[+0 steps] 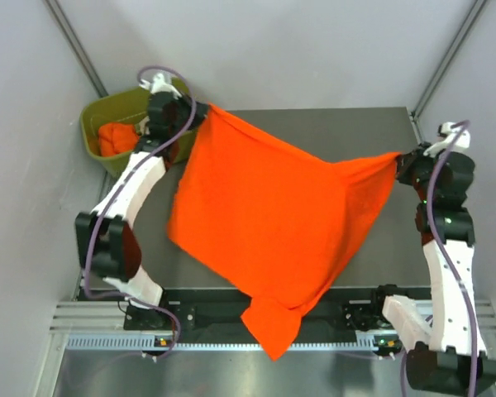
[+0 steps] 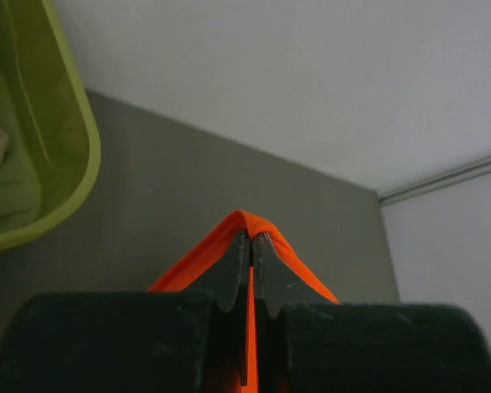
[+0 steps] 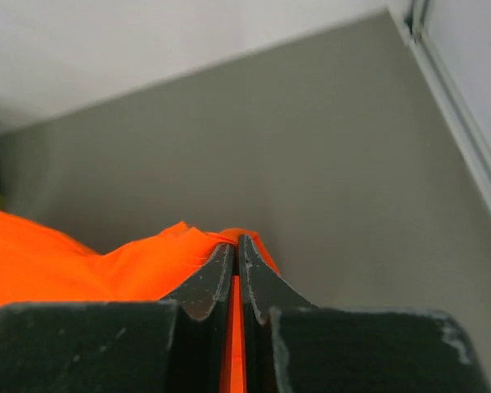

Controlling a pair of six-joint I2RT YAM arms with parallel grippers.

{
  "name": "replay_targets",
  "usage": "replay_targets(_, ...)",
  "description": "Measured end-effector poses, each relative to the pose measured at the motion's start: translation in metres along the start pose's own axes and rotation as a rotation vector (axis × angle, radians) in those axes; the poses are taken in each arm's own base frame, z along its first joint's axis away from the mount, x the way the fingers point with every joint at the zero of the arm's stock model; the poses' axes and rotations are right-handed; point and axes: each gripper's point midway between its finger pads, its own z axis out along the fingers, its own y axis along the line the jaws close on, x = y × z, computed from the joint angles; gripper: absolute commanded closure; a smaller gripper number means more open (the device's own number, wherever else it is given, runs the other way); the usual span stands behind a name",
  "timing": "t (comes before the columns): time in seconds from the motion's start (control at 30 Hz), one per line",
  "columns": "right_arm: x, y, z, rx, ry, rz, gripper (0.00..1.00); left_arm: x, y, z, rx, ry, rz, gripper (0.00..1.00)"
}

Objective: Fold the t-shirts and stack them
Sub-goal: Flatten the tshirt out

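A bright orange t-shirt (image 1: 273, 223) hangs stretched in the air between my two grippers, above the grey table (image 1: 364, 124). Its lower part droops past the table's near edge. My left gripper (image 1: 200, 112) is shut on the shirt's far left corner, and the cloth (image 2: 244, 221) wraps over the fingertips in the left wrist view. My right gripper (image 1: 401, 162) is shut on the right corner, and the cloth (image 3: 147, 258) bunches at the fingertips in the right wrist view. Another orange shirt (image 1: 114, 136) lies crumpled in the bin. The beige-tan shirt is partly in view in the bin.
An olive-green plastic bin (image 1: 99, 112) stands at the far left corner of the table, close to my left gripper; its rim (image 2: 82, 172) shows in the left wrist view. White walls enclose the table. A metal rail (image 1: 256, 335) runs along the near edge.
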Motion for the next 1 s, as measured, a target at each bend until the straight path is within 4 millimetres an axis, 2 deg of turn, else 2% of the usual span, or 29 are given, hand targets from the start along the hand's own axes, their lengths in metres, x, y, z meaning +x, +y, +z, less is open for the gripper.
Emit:
replay_targets(0.1, 0.044, -0.023, 0.039, 0.056, 0.11, -0.015, 1.0, 0.065, 0.038, 0.046, -0.044, 0.135, -0.022, 1.0)
replay_targets(0.2, 0.069, -0.044, 0.076, 0.094, 0.177, -0.033, 1.0, 0.126, 0.072, 0.082, -0.098, 0.257, -0.036, 1.0)
replay_targets(0.27, 0.087, -0.059, 0.1, 0.121, 0.231, -0.044, 1.0, 0.157, 0.086, 0.11, -0.109, 0.311, -0.043, 1.0)
replay_targets(0.3, 0.097, -0.069, 0.117, 0.137, 0.272, -0.053, 1.0, 0.167, 0.09, 0.125, -0.106, 0.324, -0.044, 1.0)
replay_targets(0.37, 0.106, -0.077, 0.135, 0.146, 0.309, -0.065, 1.0, 0.18, 0.096, 0.144, -0.104, 0.342, -0.048, 1.0)
replay_targets(0.47, 0.108, -0.086, 0.166, 0.148, 0.341, -0.09, 1.0, 0.184, 0.098, 0.168, -0.086, 0.334, -0.052, 1.0)
replay_targets(0.67, 0.089, -0.09, 0.203, 0.127, 0.325, -0.132, 1.0, 0.17, 0.09, 0.193, -0.051, 0.287, -0.068, 1.0)
replay_targets(0.83, 0.081, -0.089, 0.214, 0.111, 0.327, -0.151, 1.0, 0.161, 0.087, 0.203, -0.032, 0.261, -0.074, 1.0)
replay_targets(1.0, 0.088, -0.079, 0.208, 0.09, 0.382, -0.149, 1.0, 0.166, 0.094, 0.201, -0.045, 0.288, -0.083, 1.0)
